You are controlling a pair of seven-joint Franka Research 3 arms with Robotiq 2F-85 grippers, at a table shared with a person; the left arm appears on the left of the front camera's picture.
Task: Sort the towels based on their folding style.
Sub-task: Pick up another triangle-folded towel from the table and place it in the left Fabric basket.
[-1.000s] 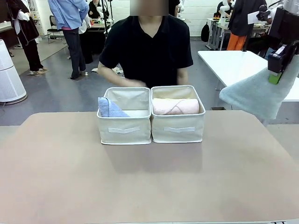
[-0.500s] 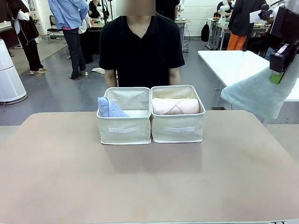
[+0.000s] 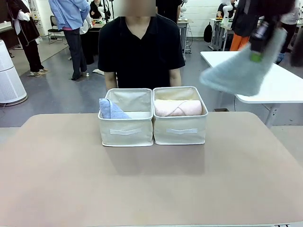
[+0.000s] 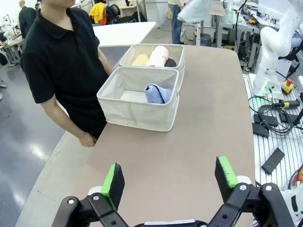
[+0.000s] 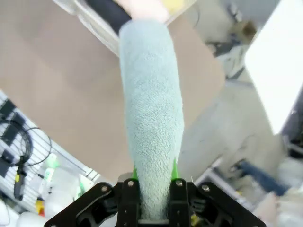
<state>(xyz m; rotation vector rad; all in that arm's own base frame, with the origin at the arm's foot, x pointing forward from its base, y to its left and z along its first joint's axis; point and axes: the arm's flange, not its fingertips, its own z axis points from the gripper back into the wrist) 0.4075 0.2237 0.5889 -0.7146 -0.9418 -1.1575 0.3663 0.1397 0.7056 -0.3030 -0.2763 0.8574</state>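
left gripper [image 4: 170, 174]: fingers wide apart, holding nothing | lavender-blue towel [image 3: 111, 109]: in left basket [image 3: 124, 138] | pink roll [image 3: 177, 108]: in right basket [image 3: 182, 138] | grey-green towel [image 3: 239, 71]: high in the air on the right, pinched tight by right gripper [image 5: 154, 171]

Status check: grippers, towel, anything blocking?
Left gripper open, empty. Right gripper shut on grey-green towel, hanging high right of the baskets. Person stands close behind baskets.

L end effector [image 4: 169, 177] jaws wide apart; R end effector [image 5: 154, 175] clamped tight, up high.
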